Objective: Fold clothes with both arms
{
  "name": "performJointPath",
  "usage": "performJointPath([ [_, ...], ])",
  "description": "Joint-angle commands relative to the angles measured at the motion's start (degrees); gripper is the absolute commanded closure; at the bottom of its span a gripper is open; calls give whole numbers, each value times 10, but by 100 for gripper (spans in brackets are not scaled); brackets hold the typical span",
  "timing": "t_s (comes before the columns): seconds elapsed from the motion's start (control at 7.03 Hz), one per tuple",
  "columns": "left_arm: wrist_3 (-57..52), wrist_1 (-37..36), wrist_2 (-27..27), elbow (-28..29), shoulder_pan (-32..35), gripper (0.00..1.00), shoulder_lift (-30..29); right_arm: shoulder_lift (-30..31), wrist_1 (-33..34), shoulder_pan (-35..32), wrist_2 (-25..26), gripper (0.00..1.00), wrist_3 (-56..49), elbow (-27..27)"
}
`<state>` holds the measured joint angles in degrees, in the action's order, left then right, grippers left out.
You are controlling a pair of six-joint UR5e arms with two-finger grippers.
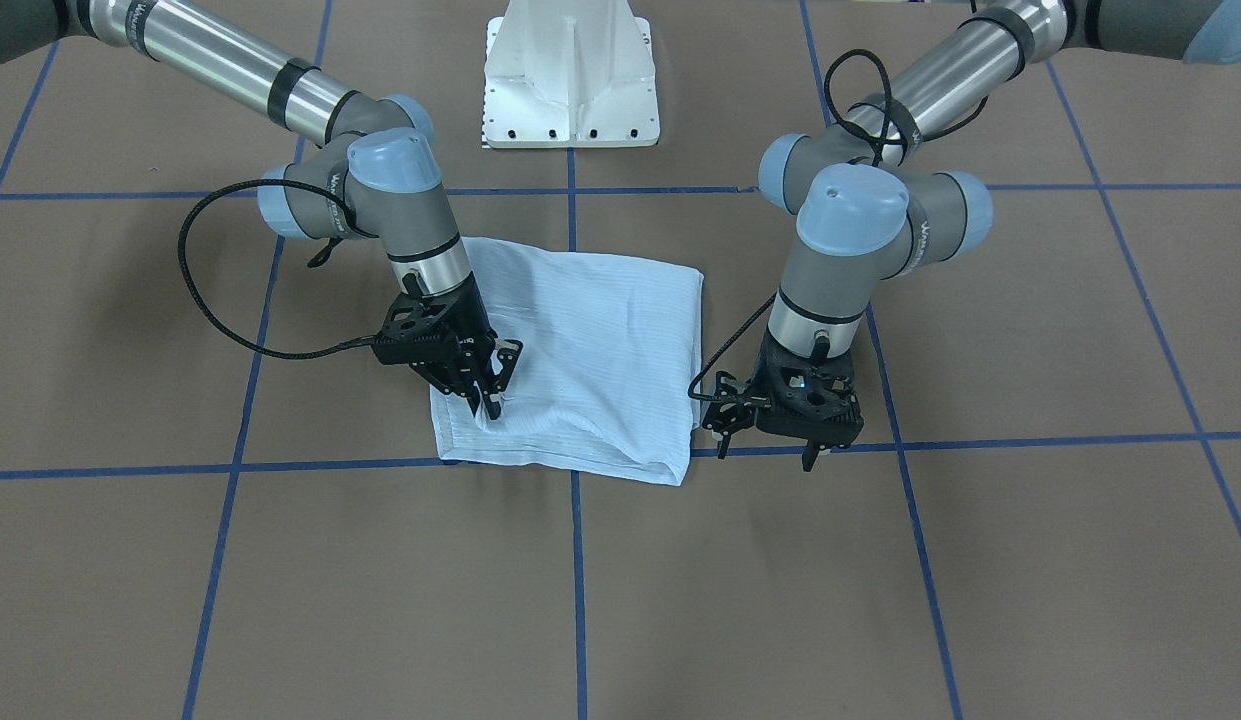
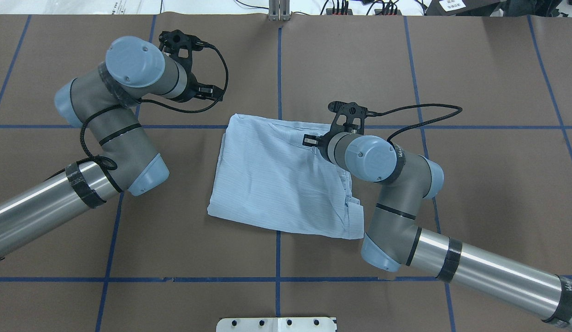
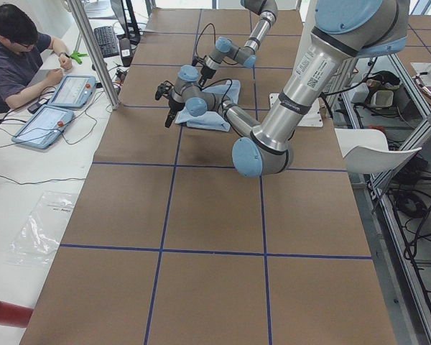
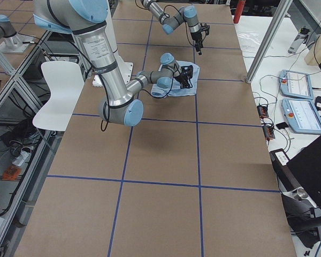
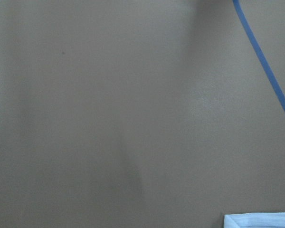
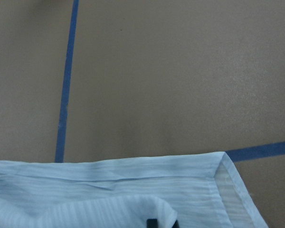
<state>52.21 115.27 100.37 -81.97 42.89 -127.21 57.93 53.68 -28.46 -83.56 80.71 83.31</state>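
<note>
The pale-blue shirt (image 1: 600, 340) lies folded into a rough rectangle in the middle of the table (image 2: 286, 60). My right gripper (image 1: 488, 398) points down onto its corner farthest from the robot, on my right, fingers shut with cloth bunched between them. The right wrist view shows that raised fold of the shirt (image 6: 109, 190) and a dark fingertip (image 6: 153, 222) at the bottom edge. My left gripper (image 1: 765, 452) hovers open over bare table just beyond the shirt's left edge, touching nothing. In the left wrist view only a shirt corner (image 5: 259, 221) shows.
Blue tape lines (image 1: 574, 190) cross the brown table cover. The white pedestal base (image 1: 570, 75) stands at the robot's side. A person (image 3: 14, 61) sits at a side desk with tablets (image 3: 54, 115). A white chair (image 4: 59, 88) stands beside the table.
</note>
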Motion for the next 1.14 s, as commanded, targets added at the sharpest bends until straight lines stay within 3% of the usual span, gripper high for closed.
performJointPath([
  [0.0,1,0,0,0,0,0,0,24,-2,-5,6,100,0,12],
  [0.28,2,0,0,0,0,0,-1,47,-1,-3,27,100,-1,24],
  [0.43,2,0,0,0,0,0,-1,46,-1,1,35,59,-1,21],
  [0.57,1,0,0,0,0,0,0,45,1,2,35,1,-4,21],
  [0.85,-1,0,1,-2,0,0,-1,39,10,-5,22,0,-8,27],
  [1.0,-4,-7,2,-19,1,0,2,37,70,-29,-21,0,-10,60],
])
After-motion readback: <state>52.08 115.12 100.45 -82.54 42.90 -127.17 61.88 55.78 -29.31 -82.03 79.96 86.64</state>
